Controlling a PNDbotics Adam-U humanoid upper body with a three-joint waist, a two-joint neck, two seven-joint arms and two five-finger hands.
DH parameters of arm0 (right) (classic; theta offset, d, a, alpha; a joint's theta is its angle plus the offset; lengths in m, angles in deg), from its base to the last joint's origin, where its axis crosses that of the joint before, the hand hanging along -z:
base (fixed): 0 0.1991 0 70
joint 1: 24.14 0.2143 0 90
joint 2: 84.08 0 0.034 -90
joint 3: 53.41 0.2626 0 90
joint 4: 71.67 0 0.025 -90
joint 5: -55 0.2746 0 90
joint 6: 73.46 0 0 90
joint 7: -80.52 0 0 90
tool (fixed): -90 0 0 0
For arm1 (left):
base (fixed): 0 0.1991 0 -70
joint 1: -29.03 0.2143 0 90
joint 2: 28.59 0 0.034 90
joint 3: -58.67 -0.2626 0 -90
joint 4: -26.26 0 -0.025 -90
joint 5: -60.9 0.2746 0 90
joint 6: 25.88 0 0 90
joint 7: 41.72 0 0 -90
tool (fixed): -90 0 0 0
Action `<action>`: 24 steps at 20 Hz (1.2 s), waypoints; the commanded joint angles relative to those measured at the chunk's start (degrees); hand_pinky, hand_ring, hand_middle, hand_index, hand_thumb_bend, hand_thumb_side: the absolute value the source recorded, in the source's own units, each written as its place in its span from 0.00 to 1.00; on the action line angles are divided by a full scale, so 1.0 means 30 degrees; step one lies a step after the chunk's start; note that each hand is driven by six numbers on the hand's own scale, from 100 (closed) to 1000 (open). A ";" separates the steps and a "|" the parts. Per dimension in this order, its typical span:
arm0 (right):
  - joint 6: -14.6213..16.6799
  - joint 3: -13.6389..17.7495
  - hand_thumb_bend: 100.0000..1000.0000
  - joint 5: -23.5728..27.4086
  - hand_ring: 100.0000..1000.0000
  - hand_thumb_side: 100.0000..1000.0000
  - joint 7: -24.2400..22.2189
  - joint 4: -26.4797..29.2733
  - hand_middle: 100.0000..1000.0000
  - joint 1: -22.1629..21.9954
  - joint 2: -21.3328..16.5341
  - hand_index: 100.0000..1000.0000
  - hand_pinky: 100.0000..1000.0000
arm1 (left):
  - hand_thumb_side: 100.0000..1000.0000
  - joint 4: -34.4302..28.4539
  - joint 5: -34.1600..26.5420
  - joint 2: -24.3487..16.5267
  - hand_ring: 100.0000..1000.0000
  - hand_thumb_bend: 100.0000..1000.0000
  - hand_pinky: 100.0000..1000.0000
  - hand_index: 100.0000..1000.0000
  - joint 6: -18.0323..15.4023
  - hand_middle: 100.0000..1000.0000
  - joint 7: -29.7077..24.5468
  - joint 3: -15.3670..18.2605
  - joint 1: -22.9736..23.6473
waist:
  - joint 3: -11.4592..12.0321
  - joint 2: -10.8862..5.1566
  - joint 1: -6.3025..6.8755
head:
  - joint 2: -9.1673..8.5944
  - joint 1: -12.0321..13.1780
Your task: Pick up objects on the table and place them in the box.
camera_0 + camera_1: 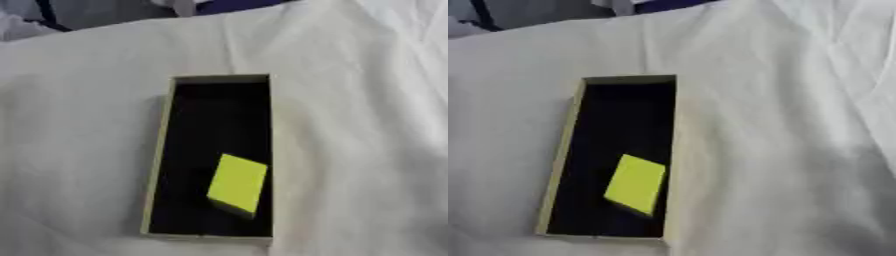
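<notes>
Right now you have neither of the robot's hands in either eye view, so you cannot tell how the fingers of the left or the right stand, whether straight, curled or closed round anything.

What you do see is the long, shallow rectangular box with pale cream card walls and a black inside (157,165), lying open-topped on the bench at the middle of your view, its long axis running from 12 o'clock to 6 o'clock and leaning slightly, so the near end sits a little further toward 7 o'clock than the far end. Its near short wall is close to the bottom edge of the picture.

Inside that box lies the chunky bright yellow cube. You will find it in the near half of the box, toward 5 o'clock from the box's centre, close against the right-hand long wall. It is turned askew to the walls, with one corner pointing toward 11 o'clock, and a thin darker side face shows along its near edge. The far half of the box floor shows only black.

Around the box, the bench is covered with a wrinkled white cloth (780,125), with folds running off toward 2 o'clock and 4 o'clock. Beyond the cloth's far edge, at 11 to 12 o'clock, you see blurred grey and dark blue shapes that cannot be made out.
</notes>
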 commanded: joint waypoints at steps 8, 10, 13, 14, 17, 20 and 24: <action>-0.0022 0.0278 0.00 0.0500 0.78 0.82 0.0058 0.0197 0.50 -0.0325 -0.0323 0.79 0.80 | 0.00 -0.4554 0.0591 -0.0353 0.72 0.17 0.61 0.80 -0.0218 0.68 -0.0944 -0.0140 0.0380 | 0.0912 -0.1212 -0.0462 | 0.1084 -0.0106; -0.0023 0.0279 0.00 0.0639 0.78 0.81 0.0029 0.0197 0.50 -0.0339 -0.0362 0.79 0.80 | 0.00 -0.5226 0.0574 -0.0270 0.73 0.18 0.61 0.80 -0.0227 0.68 -0.1280 -0.0302 0.0507 | 0.1046 -0.1410 -0.0539 | 0.1191 0.0194; -0.0017 0.0297 0.00 0.0917 0.78 0.80 -0.0030 0.0197 0.50 -0.0355 -0.0440 0.79 0.79 | 0.00 -0.5670 0.0598 -0.0114 0.73 0.16 0.61 0.80 -0.0112 0.68 -0.1687 -0.0445 0.0552 | 0.1167 -0.1741 -0.0615 | 0.1295 0.1082; -0.0017 0.0307 0.00 0.1007 0.78 0.80 -0.0051 0.0197 0.50 -0.0374 -0.0465 0.79 0.79 | 0.00 -0.5737 0.0574 -0.0058 0.72 0.16 0.61 0.80 -0.0113 0.68 -0.1777 -0.0482 0.0546 | 0.1198 -0.1865 -0.0635 | 0.1299 0.1420; -0.0026 0.0357 0.00 0.1231 0.78 0.79 -0.0087 0.0197 0.51 -0.0445 -0.0523 0.79 0.79 | 0.00 -0.6053 0.0551 0.0061 0.72 0.16 0.61 0.79 -0.0239 0.68 -0.1970 -0.0664 0.0559 | 0.1337 -0.2179 -0.0706 | 0.1375 0.1875; 0.0005 0.0384 0.00 0.1469 0.78 0.78 -0.0130 0.0197 0.51 -0.0486 -0.0596 0.79 0.79 | 0.00 -0.6688 0.0588 0.0185 0.72 0.17 0.61 0.79 -0.0500 0.68 -0.2123 -0.0947 0.0605 | 0.1516 -0.2489 -0.0789 | 0.1513 0.1844; 0.0025 0.0429 0.00 0.1747 0.78 0.78 -0.0186 0.0197 0.51 -0.0571 -0.0643 0.79 0.79 | 0.00 -0.8458 0.0397 0.0309 0.72 0.18 0.61 0.79 -0.0943 0.67 -0.2211 -0.1535 0.0934 | 0.1757 -0.2858 -0.0896 | 0.1854 0.1849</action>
